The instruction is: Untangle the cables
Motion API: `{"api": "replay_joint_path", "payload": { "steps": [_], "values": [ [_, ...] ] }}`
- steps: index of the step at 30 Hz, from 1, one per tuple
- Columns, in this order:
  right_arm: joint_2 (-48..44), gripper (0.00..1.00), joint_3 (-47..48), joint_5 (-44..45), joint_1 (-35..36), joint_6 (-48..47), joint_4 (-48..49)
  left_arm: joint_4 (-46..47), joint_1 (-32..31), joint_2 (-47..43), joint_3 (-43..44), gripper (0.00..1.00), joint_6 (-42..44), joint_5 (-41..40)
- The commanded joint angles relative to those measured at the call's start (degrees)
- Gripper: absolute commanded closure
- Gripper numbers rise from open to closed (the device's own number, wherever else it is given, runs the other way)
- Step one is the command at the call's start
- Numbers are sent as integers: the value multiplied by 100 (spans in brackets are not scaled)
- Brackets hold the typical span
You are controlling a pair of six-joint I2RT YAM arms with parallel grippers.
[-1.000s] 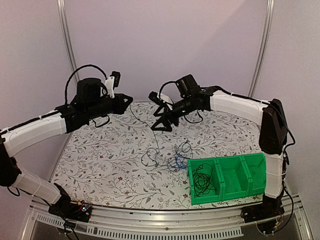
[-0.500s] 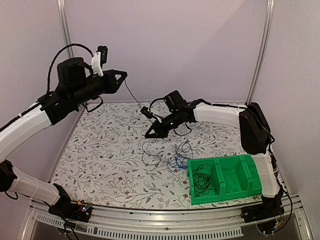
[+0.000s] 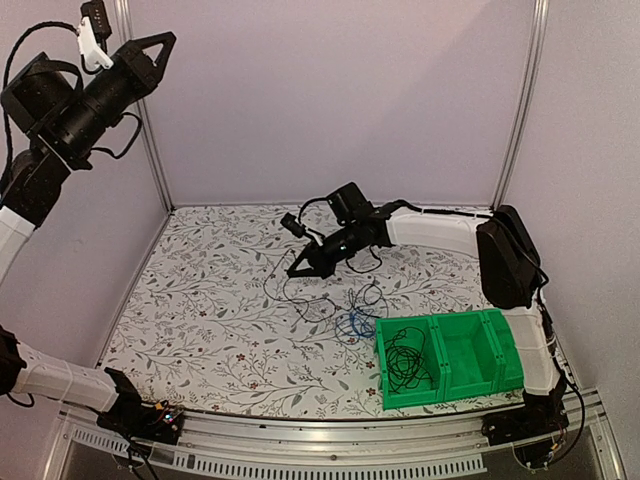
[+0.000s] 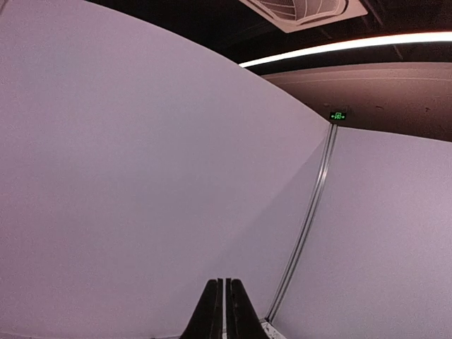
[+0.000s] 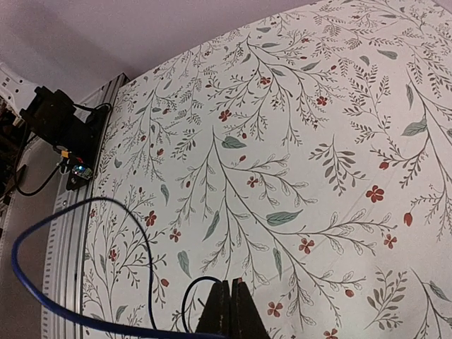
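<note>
Top view: thin black and bright blue cables [image 3: 350,322] lie tangled mid-frame on the floral tabletop [image 3: 200,320], left of a green plastic bin [image 3: 450,392]; the left gripper [image 3: 168,39] hangs upper left, the right gripper [image 3: 294,273] centre. Left wrist: fingers [image 4: 210,312] closed, empty. Right wrist: fingers closed at the cables, grip unclear

White arms [image 3: 440,225], black end effectors [image 3: 168,38] [image 3: 292,274]
</note>
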Motion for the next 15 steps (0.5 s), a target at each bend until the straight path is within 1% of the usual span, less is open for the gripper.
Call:
{"api": "replay_joint_path", "payload": {
  "steps": [1, 3, 5, 6, 11, 12, 15],
  "values": [
    [132, 100, 1, -92, -6, 49, -37, -144, -55, 140, 9, 100, 277, -177],
    [62, 100, 14, -23, -6, -3, -77, -298, -55, 159, -208, 100, 287, -290],
    [-138, 100, 14, 48, -6, -88, -102, -394, -54, 127, -688, 100, 238, -302],
    [-209, 100, 18, 65, -6, -114, -115, -387, -52, 88, -967, 97, 152, -303],
    [-701, 100, 100, 93, -6, -200, -185, -68, -31, -296, -2542, 63, -188, -465],
    [-784, 100, 128, 91, -6, -209, -209, 26, -20, -364, -2831, 59, -213, -495],
    [-972, 100, 201, 34, -6, -249, -256, 380, 36, -466, -3607, 53, -210, -387]
  ]
}}
